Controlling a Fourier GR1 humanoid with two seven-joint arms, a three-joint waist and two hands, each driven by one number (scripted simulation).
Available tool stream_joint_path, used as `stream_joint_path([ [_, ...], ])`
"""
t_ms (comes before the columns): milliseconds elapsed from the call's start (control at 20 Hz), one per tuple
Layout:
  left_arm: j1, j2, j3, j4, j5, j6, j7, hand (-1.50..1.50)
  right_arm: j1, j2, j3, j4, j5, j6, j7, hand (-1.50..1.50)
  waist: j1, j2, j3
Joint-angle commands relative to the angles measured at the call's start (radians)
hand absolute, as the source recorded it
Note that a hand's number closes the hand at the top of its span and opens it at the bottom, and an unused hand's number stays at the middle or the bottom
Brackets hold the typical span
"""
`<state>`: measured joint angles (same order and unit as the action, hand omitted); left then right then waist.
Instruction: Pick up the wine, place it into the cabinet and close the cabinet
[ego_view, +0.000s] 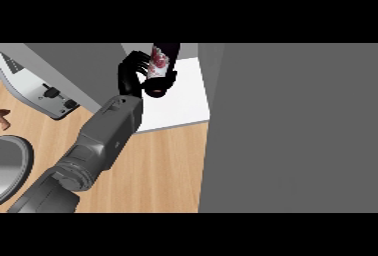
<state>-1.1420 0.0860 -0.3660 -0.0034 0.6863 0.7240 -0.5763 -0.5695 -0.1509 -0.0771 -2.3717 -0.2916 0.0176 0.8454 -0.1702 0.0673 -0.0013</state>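
The wine bottle, dark with a red and white label, is at the top of the head view, over the white floor of the open cabinet. My left hand is shut on the bottle, with fingers curled round its left side and hiding part of it. The grey forearm runs up to it from the lower left. The cabinet's grey door stands open and fills the right of the view. I cannot see whether the bottle rests on the cabinet floor. My right hand does not show.
A toaster stands at the left beside the cabinet's grey side wall. A grey plate lies at the left edge on the wooden counter. A small brown object shows at the far left.
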Motion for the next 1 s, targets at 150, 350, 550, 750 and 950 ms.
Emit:
stream_joint_path([
  [150, 0.026, 0.033, -0.035, 0.003, -0.039, 0.064, 0.055, 1.5, 0.005, -0.001, 0.0, -0.034, -0.02, 0.003, 0.005, -1.5, -0.013, 0.005, -0.001],
  [350, 0.049, 0.032, -0.037, 0.003, -0.043, -0.021, 0.034, -1.5, -0.011, -0.002, -0.01, -0.005, -0.011, 0.004, -0.01, -1.5, 0.004, 0.008, -0.004],
  [550, 0.043, 0.054, -0.033, 0.003, -0.04, -0.029, 0.072, -1.5, 0.009, -0.004, -0.004, -0.03, -0.024, 0.012, -0.001, -1.5, -0.011, 0.007, -0.002],
  [750, 0.031, 0.059, -0.024, 0.002, -0.031, -0.047, 0.078, -1.5, 0.016, 0.007, 0.018, -0.02, -0.007, 0.01, -0.006, -1.5, -0.001, 0.007, -0.003],
  [950, 0.034, 0.074, -0.035, 0.002, -0.044, -0.056, 0.059, -1.5, 0.007, 0.009, 0.021, -0.033, -0.019, 0.004, 0.005, -1.5, 0.003, 0.0, -0.003],
])
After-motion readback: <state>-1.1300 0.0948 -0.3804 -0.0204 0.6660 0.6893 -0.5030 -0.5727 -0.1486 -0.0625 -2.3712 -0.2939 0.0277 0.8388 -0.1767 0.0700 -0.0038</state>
